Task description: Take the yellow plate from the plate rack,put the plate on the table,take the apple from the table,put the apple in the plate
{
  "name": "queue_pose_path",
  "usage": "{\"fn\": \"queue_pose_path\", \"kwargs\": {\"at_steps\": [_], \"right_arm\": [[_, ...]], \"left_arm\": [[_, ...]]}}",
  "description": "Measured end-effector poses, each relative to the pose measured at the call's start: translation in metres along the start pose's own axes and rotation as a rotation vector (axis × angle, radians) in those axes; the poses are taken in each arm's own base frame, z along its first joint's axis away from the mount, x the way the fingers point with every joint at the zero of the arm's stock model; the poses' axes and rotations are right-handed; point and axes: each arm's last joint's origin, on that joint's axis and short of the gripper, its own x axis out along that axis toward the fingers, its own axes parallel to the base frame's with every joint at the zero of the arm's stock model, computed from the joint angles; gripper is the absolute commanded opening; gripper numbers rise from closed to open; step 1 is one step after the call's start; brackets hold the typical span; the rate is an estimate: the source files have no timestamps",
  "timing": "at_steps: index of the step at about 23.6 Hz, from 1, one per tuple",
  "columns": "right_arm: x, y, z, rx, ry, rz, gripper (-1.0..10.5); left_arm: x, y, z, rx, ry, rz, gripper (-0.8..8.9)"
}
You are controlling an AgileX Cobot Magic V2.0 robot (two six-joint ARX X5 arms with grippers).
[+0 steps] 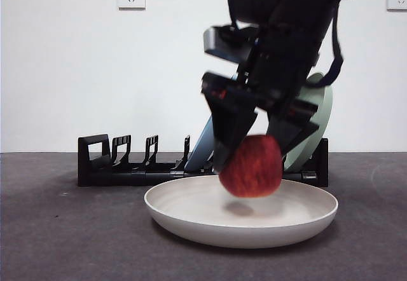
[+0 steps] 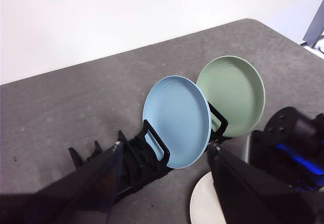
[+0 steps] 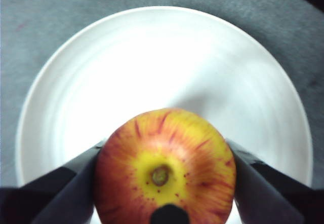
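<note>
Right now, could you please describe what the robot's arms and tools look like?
The right tool has two wedge-shaped matte black jaws under a boxy black wrist with a grey camera block, small red marks, a black cable loop and a green light. The left tool shows broad black jaws.

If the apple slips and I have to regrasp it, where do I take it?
Across its widest middle, from above, as the right gripper holds it now. The apple is round with its stem end up, so jaws on opposite flanks should seat best. It hangs just above the yellow plate.
</note>
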Motion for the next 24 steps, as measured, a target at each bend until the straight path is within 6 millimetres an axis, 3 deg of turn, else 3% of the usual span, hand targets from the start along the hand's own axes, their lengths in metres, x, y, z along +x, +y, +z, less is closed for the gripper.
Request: {"fn": "queue_pose_path", "kwargs": {"at_steps": [7,14,24], "right_arm": [[0.016,-0.002,-0.001,0.003,0.033,0.001,0.4],[0.017,-0.002,-0.001,0.021,0.034,0.000,4.7],[0.014,-0.001,-0.001,0.036,0.031,0.001,4.8]], "left_arm": [[0.000,0.000,0.000,0.001,0.000,0.000,2.82],[0.000,0.000,0.000,0.010,0.000,0.000,2.82],[0.000,0.000,0.000,0.016,0.000,0.000,2.82]]}}
